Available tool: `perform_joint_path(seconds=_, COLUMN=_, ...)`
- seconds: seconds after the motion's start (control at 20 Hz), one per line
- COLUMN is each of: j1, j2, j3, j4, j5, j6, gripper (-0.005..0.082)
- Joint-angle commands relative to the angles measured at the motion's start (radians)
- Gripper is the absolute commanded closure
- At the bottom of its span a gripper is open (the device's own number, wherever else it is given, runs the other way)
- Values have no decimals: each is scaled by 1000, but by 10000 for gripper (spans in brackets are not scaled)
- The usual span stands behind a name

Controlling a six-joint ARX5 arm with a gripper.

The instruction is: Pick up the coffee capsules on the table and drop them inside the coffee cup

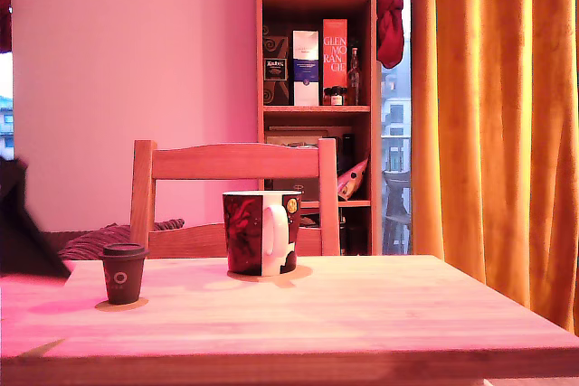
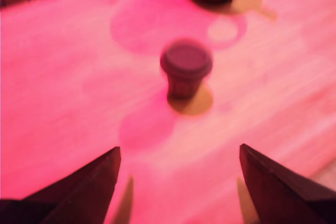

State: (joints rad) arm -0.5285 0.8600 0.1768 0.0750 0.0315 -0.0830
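Brown capsule (image 1: 123, 273) upright on table (image 1: 362, 314), near the exterior view's left edge; cup (image 1: 261, 232) well apart to its right, chair (image 1: 233, 194) behind. Gripper (image 2: 178, 182) spread wide, empty, nothing btwn it and capsule.

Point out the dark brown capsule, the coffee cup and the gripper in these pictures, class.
dark brown capsule (image 1: 123, 275), exterior view, on its side wall by the pale ring.
coffee cup (image 1: 250, 232), exterior view, on its dark patterned side.
gripper (image 2: 180, 187), wrist view, midway between its open fingertips.
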Motion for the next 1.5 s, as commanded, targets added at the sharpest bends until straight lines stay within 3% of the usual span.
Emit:
perform_joint_path(seconds=0.0, j1=-2, j2=4, j3=-11, j4=52, j5=-2, j6=34, gripper=110)
perform_joint_path(seconds=0.45, j1=-2, j2=82, j3=-14, j4=204, j5=25, j6=110, gripper=110)
perform_joint_path(seconds=0.65, j1=-2, j2=208, j3=-14, j4=327, j5=27, j6=118, gripper=110)
perform_joint_path(seconds=0.75, j1=-2, j2=277, j3=-14, j4=399, j5=74, j6=144, gripper=110)
perform_joint_path(seconds=1.05, j1=19, j2=501, j3=-14, j4=615, j5=75, j6=144, gripper=110)
perform_joint_path(seconds=1.15, j1=32, j2=563, j3=-13, j4=696, j5=106, j6=144, gripper=110)
perform_joint_path(seconds=1.45, j1=42, j2=721, j3=21, j4=795, j5=147, j6=171, gripper=110)
